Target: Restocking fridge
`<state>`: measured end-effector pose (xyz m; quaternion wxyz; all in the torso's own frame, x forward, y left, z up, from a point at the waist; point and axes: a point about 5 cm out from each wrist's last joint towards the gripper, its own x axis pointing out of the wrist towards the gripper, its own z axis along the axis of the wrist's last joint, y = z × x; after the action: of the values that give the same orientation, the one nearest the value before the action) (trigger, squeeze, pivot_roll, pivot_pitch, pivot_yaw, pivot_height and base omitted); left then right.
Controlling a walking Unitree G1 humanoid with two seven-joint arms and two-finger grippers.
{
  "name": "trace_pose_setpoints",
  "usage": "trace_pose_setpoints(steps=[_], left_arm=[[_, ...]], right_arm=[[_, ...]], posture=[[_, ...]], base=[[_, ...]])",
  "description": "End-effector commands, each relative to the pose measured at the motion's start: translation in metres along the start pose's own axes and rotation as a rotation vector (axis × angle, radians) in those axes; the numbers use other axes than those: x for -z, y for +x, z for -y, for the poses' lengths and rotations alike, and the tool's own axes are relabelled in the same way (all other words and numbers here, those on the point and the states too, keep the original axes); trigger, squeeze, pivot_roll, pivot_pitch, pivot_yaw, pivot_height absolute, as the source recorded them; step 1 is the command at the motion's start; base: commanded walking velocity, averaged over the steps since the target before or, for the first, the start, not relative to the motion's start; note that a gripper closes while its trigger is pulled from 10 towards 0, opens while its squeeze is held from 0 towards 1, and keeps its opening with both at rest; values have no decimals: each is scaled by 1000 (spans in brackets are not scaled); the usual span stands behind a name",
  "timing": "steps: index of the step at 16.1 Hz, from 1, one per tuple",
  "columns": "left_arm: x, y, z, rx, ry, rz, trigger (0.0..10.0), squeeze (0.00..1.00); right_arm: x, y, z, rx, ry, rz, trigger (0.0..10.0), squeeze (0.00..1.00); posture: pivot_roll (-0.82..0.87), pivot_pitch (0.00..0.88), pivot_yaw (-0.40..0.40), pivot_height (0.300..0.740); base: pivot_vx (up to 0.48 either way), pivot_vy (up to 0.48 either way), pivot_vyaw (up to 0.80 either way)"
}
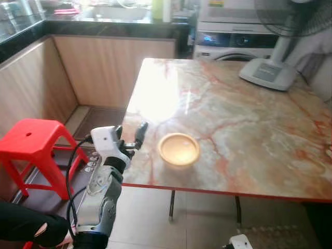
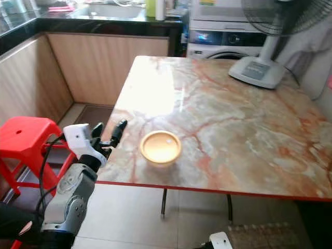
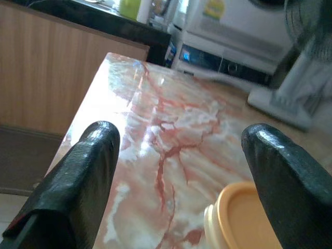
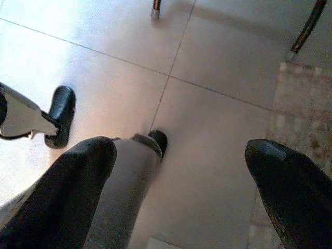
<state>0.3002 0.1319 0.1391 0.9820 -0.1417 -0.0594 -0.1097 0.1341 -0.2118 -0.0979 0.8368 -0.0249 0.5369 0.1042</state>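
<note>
A yellow-orange bowl [image 1: 178,149] stands empty on the marble table [image 1: 244,98], close to its front left edge. My left gripper [image 1: 129,135] is raised at the table's left front edge, just left of the bowl, open with nothing between its fingers. In the left wrist view the bowl [image 3: 244,218] lies beside one black finger [image 3: 290,181], partly behind it, with the left gripper [image 3: 181,181] spread wide over the tabletop. My right gripper [image 4: 179,192] hangs open over the tiled floor.
A red plastic stool [image 1: 31,140] stands left of the table, with a person's dark-clothed limb [image 1: 26,225] below it. A white fan base [image 1: 267,72] sits on the far right of the table. Behind are a washing machine [image 1: 233,44] and a wood-panelled counter [image 1: 104,62]. A table leg [image 4: 306,26] stands near the right gripper.
</note>
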Motion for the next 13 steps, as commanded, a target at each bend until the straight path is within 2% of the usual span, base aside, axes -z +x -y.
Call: trace_pose_setpoints(steps=[1, 3, 6, 12, 13], left_arm=[[-2, 1, 1, -3, 34, 9, 10000, 0], [-4, -2, -4, -37, 65, 28, 10000, 0], [-7, -3, -9, -55, 91, 42, 10000, 0], [-7, -2, -4, -26, 120, 45, 10000, 0], [-6, -2, -3, -21, 109, 41, 10000, 0]], right_arm=[[-1, 0, 0, 2, -8, 3, 10000, 0], [-1, 0, 0, 1, -6, 3, 10000, 0], [-2, 0, -1, -2, -10, 4, 10000, 0], [-2, 0, 0, -1, -8, 5, 10000, 0], [-3, 0, 0, -1, -7, 6, 10000, 0]], posture=[[48, 0, -15, 740], [49, 0, -16, 740], [55, 0, -18, 740], [51, 0, -18, 740], [52, 0, -19, 740]], base=[[0, 0, 0], [0, 0, 0], [0, -334, 0], [0, -386, 0], [0, 0, 0]])
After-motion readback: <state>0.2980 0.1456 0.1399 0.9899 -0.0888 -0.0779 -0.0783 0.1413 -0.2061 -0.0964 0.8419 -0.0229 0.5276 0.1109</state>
